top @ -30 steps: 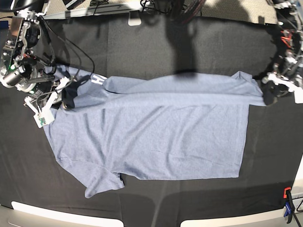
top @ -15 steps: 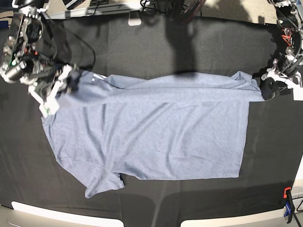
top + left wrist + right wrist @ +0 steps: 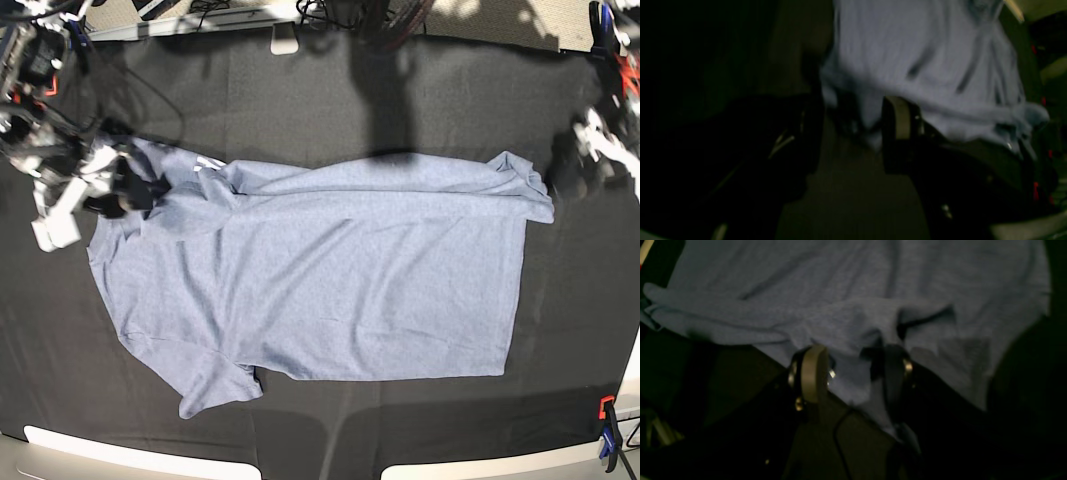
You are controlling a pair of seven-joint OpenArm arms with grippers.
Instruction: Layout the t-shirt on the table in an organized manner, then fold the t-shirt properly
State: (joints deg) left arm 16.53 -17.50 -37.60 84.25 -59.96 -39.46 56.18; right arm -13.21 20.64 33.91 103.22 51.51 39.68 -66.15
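My left gripper (image 3: 853,133) has its jaws spread apart just off the t-shirt (image 3: 320,280), gripping nothing, with the shirt's bunched corner lying free in front of it near the table (image 3: 300,100) edge on that side. My right gripper (image 3: 853,373) is spread as well, a loose flap of cloth lying between its fingers (image 3: 813,373) without being pinched. The t-shirt lies spread lengthwise across the middle of the tabletop, one sleeve toward the near edge.

The t-shirt (image 3: 320,280) is a light heather blue-grey, with a small white print on the side facing up. Under it the table (image 3: 300,90) is matte black all over.
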